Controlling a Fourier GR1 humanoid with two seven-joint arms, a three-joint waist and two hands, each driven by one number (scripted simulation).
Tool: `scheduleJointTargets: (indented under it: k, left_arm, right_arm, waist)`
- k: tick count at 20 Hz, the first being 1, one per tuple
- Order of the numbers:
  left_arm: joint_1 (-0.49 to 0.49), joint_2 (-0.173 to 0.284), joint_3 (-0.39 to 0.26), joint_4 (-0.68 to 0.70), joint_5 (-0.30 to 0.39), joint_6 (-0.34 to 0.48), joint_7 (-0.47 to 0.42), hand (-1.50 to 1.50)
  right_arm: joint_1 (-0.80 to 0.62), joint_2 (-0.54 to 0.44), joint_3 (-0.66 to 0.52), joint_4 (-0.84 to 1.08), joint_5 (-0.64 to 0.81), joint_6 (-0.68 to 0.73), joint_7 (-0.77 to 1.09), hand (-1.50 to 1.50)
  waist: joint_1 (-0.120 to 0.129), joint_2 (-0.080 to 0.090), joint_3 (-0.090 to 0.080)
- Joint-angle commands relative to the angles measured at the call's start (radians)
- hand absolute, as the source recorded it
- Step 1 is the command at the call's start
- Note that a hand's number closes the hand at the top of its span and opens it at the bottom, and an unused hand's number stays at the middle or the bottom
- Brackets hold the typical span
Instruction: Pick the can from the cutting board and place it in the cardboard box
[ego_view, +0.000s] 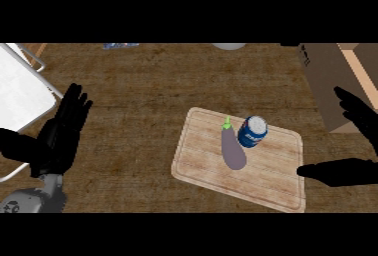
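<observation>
While the can stands on the cutting board, untouched by either hand, the task reads as barely begun: nothing is lifted and nothing has reached the cardboard box. It is a blue can with white marking, sitting toward the far side of the cutting board, just beside a purple eggplant that lies lengthwise at its left, close enough that I cannot tell whether they touch. Off the right edge of the cutting board the right hand hangs spread wide, thumb low and fingers high, holding nothing and apart from the can. Beyond the far right corner of the cutting board sits the cardboard box, its top open. Well to the left of the cutting board the left hand rests open, fingers straight and empty. What is left, by my judgement, is the whole grasp, the carry and the drop into the box. Counted: one can, one eggplant, one cutting board, one cardboard box, two hands
</observation>
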Motion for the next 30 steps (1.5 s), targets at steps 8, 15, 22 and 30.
scheduleJointTargets:
  k: [8,15,22,30]
  left_arm:
    - [-0.008,-0.042,0.041,-0.007,-0.065,-0.026,0.027,0.0]
    - [0.045,-0.082,0.065,-0.034,-0.085,-0.062,0.02,0.0]
    - [0.014,-0.071,0.136,-0.021,-0.085,-0.113,0.05,0.0]
    - [0.029,-0.1,0.16,-0.028,-0.11,-0.158,0.031,0.0]
  right_arm:
    - [-0.081,0.126,0.001,0.102,0.089,0.085,0.093,-1.5]
    - [-0.056,0.237,0.035,0.114,0.186,0.092,0.073,-1.5]
    - [-0.151,0.341,0.035,0.246,0.31,0.065,0.052,-1.5]
    - [-0.123,0.428,0.035,0.327,0.361,0.062,-0.021,-1.5]
  waist:
    - [-0.007,-0.001,0.001]
    - [-0.008,-0.001,0.001]
    - [-0.006,0.0,0.001]
    - [-0.006,0.0,0.001]
